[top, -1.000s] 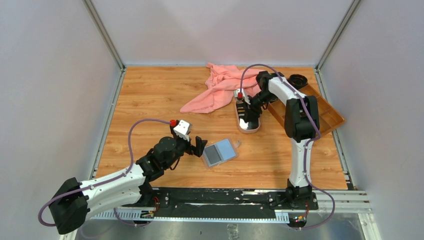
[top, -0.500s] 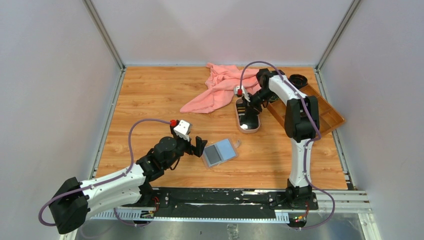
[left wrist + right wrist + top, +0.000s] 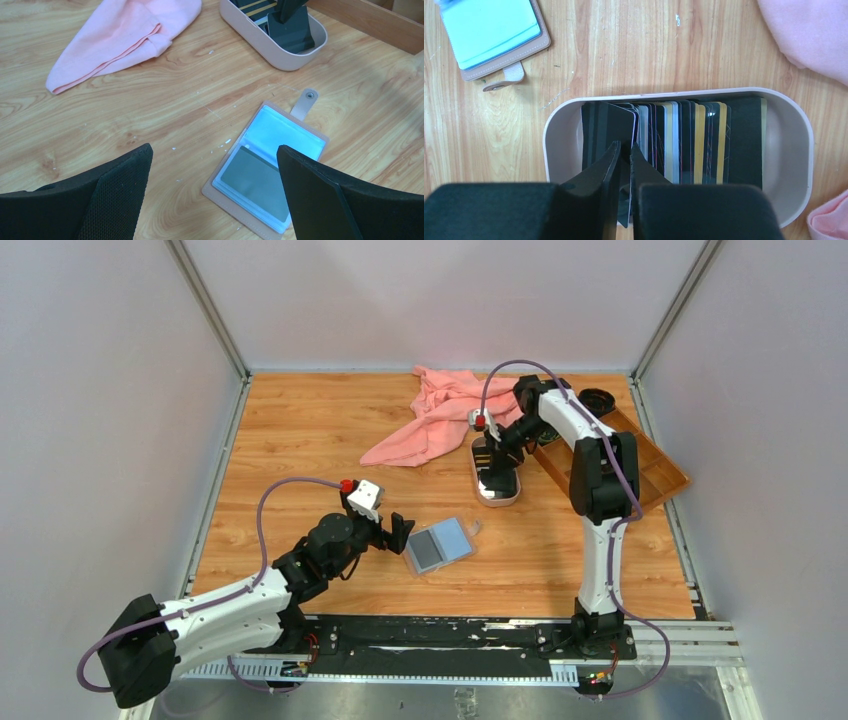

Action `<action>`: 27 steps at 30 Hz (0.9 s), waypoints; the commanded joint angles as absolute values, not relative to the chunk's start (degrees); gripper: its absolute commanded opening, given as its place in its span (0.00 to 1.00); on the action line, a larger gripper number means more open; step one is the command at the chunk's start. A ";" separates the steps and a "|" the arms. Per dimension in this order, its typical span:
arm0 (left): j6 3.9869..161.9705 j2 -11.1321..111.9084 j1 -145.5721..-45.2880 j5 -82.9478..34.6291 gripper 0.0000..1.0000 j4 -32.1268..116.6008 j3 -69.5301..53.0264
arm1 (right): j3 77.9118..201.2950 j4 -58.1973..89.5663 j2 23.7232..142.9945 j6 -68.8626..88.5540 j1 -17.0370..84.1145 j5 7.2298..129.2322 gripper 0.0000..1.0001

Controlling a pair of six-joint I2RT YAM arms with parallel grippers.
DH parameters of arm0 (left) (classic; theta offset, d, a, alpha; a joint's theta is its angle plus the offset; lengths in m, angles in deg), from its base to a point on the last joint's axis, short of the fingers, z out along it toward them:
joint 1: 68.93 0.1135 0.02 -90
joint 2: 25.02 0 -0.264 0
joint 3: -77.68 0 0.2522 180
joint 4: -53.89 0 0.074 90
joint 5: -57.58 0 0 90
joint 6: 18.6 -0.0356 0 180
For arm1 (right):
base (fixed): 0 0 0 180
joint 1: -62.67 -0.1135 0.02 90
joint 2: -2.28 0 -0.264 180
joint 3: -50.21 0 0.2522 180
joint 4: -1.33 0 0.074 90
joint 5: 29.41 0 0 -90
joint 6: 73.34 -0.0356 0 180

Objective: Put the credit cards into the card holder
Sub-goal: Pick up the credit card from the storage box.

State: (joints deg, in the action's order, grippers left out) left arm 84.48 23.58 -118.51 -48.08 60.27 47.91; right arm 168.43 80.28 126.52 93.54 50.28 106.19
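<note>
Cards first: credit cards (image 3: 694, 145) stand on edge, packed in row along oval tray (image 3: 789, 150), upper centre of top view. Right claw (image 3: 624, 147) clenched on one dark card (image 3: 620, 125) at row's left end in wrist view. I judge lift goes straight up. Card holder (image 3: 440, 545) lies open, lower left of tray, just ahead of left claw (image 3: 214, 150), which is spread wide. Versus second ago: right claw narrower, slightly up-frame; left arm unmoved.

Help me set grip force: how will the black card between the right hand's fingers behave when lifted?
The black card looks thin and stiff, probably light. Its smooth face may slip in the right hand. The neighbouring cards, packed upright, might drag along.
</note>
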 commanded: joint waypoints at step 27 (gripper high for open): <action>84.58 23.84 -118.11 -48.94 1.00 62.02 47.31 | 172.64 81.63 123.41 92.01 53.91 109.53 0.00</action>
State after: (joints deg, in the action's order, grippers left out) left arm 84.48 23.58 -118.51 -48.08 60.27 47.91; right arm 170.45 81.15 125.30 92.45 52.40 108.75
